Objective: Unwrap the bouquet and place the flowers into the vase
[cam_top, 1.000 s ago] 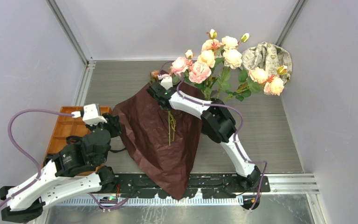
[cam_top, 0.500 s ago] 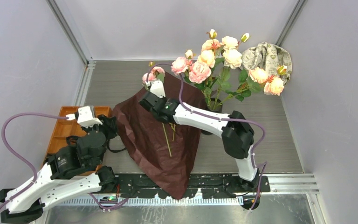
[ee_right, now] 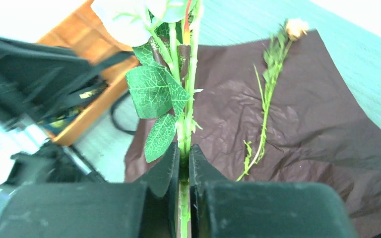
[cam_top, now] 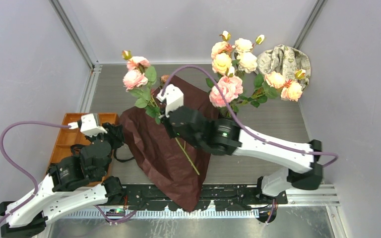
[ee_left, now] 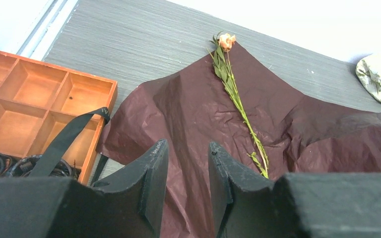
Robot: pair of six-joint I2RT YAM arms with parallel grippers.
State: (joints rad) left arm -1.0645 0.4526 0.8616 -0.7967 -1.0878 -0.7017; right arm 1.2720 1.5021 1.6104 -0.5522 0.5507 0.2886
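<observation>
**A:** How is the right arm (cam_top: 273, 146) posed?

**B:** It stretches high from its base at the near right, diagonally across the surface toward the middle. Its end effector (cam_top: 164, 118) is above the sheet of crinkled dark red wrapping paper (cam_top: 158, 148), clenched on the thin green stems of a cluster of pink roses (cam_top: 135, 77). The wrist view shows the stems pinched tight between the two black fingers (ee_right: 166, 173). The blooms stand up and lean left, and the stem tails slant down over the paper.

**A:** And the left arm?

**B:** It is folded at the near left, elbow bent. Its end effector (ee_left: 187, 148) is by the orange wooden compartment tray (cam_top: 72, 134) and points at the paper. Its jaws are apart and it is holding nothing. A black ribbon (ee_left: 74, 134) loops over the tray's edge.

**A:** Where are the other flowers?

**B:** The larger bunch of pink, peach and cream roses (cam_top: 238, 59) stands upright at the far right, its lower stems hidden behind the right arm. One thin single rose stem (ee_left: 232, 87) lies flat on the paper.

**A:** Any writing?

**B:** Only the print on the crumpled beige patterned cloth (cam_top: 284, 59) in the far right corner, which is too small to read.
</observation>
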